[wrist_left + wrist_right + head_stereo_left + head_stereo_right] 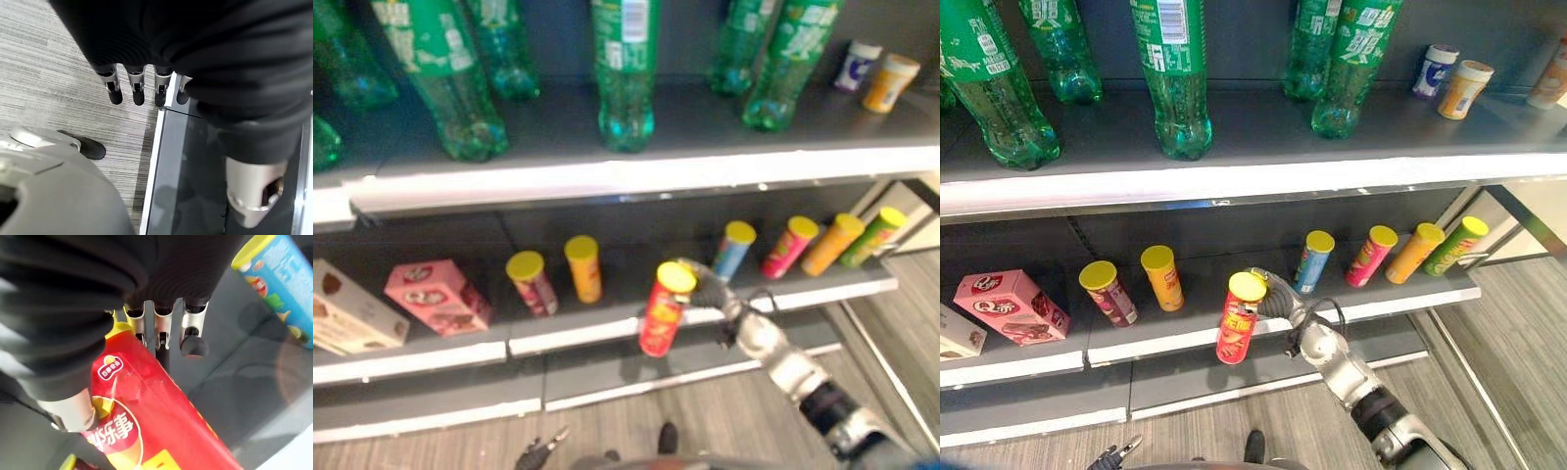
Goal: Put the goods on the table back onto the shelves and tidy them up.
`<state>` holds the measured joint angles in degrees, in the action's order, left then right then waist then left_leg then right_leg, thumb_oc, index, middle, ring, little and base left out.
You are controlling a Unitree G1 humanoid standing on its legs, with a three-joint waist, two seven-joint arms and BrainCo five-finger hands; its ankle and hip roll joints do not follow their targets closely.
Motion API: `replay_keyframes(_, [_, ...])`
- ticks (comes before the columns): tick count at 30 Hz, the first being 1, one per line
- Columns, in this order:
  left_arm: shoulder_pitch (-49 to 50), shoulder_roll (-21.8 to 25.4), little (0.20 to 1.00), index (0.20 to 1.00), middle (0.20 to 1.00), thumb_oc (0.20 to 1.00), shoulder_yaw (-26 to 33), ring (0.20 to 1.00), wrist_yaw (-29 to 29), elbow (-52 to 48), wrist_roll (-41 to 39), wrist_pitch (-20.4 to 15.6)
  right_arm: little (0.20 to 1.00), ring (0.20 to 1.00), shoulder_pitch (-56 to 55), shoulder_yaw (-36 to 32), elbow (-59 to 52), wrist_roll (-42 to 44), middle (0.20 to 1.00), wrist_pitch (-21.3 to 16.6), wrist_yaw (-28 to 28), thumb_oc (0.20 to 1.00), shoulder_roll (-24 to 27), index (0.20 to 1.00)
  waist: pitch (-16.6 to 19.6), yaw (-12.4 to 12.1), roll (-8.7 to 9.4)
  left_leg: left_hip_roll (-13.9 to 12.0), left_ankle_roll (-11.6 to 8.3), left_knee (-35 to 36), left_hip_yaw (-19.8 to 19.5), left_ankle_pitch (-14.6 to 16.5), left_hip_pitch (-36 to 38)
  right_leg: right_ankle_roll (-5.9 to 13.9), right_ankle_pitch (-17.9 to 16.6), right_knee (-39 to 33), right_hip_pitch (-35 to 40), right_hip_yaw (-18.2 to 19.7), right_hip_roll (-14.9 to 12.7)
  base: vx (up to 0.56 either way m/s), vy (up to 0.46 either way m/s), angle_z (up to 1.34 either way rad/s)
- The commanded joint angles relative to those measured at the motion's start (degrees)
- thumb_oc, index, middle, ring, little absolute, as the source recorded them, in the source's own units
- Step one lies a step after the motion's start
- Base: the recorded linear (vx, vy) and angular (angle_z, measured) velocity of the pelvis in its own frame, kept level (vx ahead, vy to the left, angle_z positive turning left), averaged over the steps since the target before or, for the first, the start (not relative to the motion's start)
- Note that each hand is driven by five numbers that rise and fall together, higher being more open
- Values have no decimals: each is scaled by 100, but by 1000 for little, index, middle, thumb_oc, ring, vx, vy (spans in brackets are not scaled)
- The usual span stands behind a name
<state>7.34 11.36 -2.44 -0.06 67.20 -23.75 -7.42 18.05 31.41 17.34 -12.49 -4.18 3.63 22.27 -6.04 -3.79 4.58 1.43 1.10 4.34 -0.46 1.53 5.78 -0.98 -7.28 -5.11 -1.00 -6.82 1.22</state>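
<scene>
Shelf [1351, 305] front edge, lower tier — your right hand [1271, 297] grips the red can [1239, 318] there, tilted, left of the blue can [1311, 260]. Right wrist view: fingers [194, 335] curl round it. Left wrist view — your left hand [146, 73] hangs relaxed, holding nothing, over the floor [58, 83].

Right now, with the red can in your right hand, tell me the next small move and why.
Probably carry the red cylindrical chip can with the yellow lid a little further in over the lower dark shelf and set it upright. The right hand holds it tilted at the shelf's front edge, facing the gap between the yellow chip can and the blue chip can.
</scene>
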Motion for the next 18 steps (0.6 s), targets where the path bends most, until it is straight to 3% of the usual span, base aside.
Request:
replay_keyframes(1, [-246,-95,1000,1000,1000,1000,-433,1000,73,121,-104,-121,200,200,1042,33,322,-154,200,-112,531,200,-244,200,-211,-129,-33,-192,-173,66,-74,25,-274,522,632,11,350,207,-310,-56,-5,25])
replay_keyframes(18, [-521,-21,1000,1000,1000,1000,-956,1000,239,-127,-225,-234,200,200,2328,-152,1836,-609,200,127,1674,200,-318,200,-620,-288,-320,-106,-159,66,-282,-163,-865,532,488,11,-161,78,-393,-48,6,7])
